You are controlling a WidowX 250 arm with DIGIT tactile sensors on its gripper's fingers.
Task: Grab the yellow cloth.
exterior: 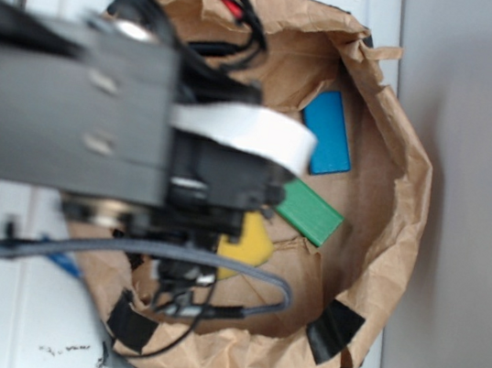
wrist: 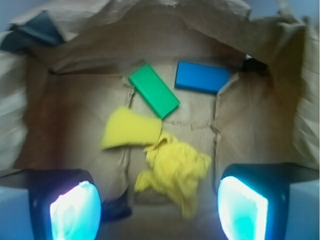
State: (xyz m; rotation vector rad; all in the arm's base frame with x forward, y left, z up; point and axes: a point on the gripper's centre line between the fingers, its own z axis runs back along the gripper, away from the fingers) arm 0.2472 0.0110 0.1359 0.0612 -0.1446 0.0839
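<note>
Your exterior view looks straight down on the paper bag (exterior: 396, 169). Your wrist view peers closely inside it, sharing its floor.

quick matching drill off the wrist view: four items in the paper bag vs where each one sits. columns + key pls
Things:
1. yellow cloth
2. yellow sponge
3. green block
4. blue block

Places, in the wrist view:
A. farthest back, on the right
B. nearest, between the open claw's fingers
C. angled, left of the blue one
D. flat wedge, touching the cloth's upper left

Pairs: 1-B, 2-D, 3-C, 4-A
</note>
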